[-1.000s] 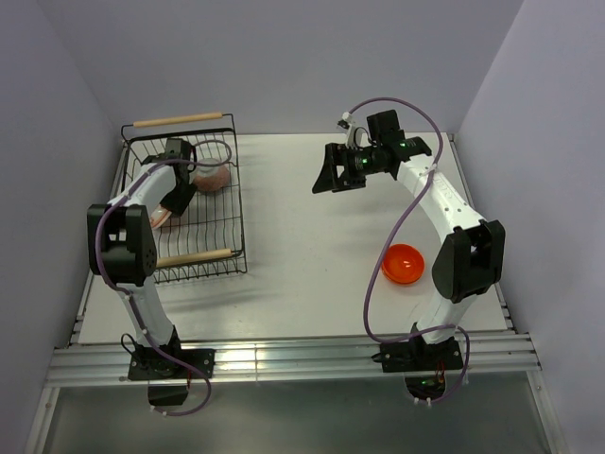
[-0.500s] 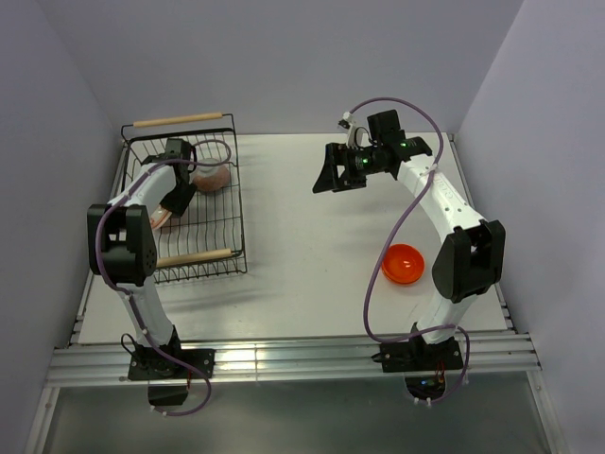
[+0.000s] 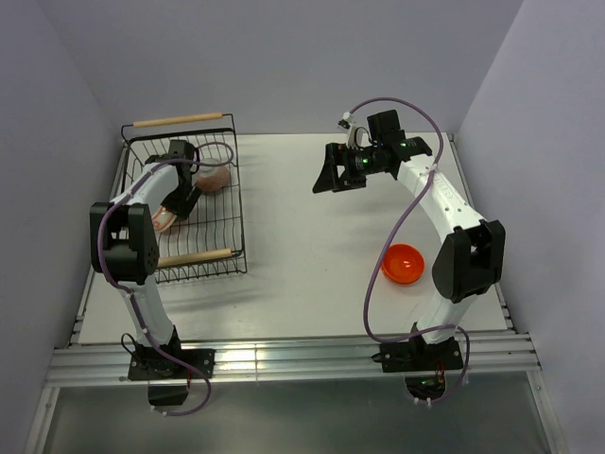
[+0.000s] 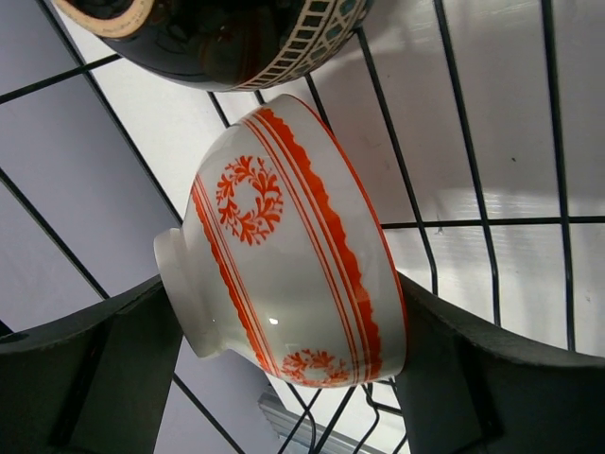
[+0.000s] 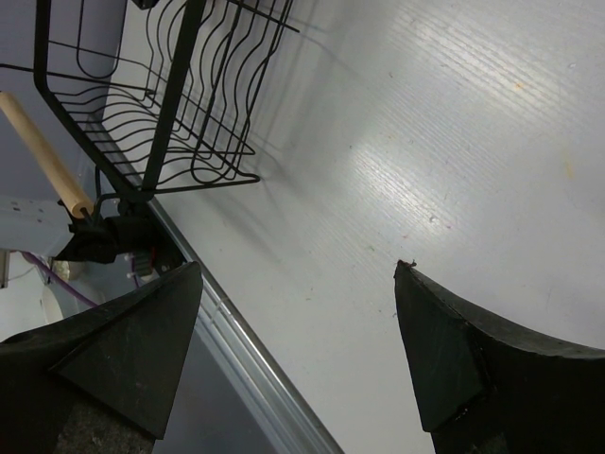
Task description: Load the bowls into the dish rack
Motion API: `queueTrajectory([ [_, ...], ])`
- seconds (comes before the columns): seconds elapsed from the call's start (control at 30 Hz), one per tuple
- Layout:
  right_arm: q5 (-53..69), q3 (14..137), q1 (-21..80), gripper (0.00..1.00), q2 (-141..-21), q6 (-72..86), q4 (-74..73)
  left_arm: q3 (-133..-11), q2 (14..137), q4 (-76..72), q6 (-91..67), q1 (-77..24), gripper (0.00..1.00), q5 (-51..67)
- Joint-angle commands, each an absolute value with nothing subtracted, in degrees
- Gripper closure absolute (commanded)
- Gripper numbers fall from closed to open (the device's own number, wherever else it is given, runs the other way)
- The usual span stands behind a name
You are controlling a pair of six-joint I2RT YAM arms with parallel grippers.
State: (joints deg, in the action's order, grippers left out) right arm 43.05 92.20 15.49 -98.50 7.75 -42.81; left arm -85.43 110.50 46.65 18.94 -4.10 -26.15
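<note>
The red-and-white bowl [image 4: 293,236] lay on its side in the dish rack [image 3: 203,236], between the jaws of the left gripper [image 4: 284,293]; whether they pinched it I could not tell; the right gripper [image 5: 298,270] hung open and empty; the orange bowl [image 3: 404,262] sat on the table [image 3: 302,274]

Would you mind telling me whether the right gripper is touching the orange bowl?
Apart. The top view shows the right gripper far from the orange bowl, with bare table between them.

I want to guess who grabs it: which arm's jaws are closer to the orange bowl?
Right. The right jaws hover beyond the orange bowl; the left jaws are far off inside the rack.
</note>
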Motion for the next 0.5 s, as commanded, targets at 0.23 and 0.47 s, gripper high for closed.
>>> queueTrajectory([
  [0.23,44.03,92.11,14.76,0.11,-96.24,6.94,-41.31,-87.54,111.8,49.83,17.49,-4.66,0.11,-21.18],
  [0.47,44.21,91.93,14.77,0.11,-96.33,7.03,-41.39,-88.15,112.24,49.31,16.88,-4.66,0.0,-21.09],
])
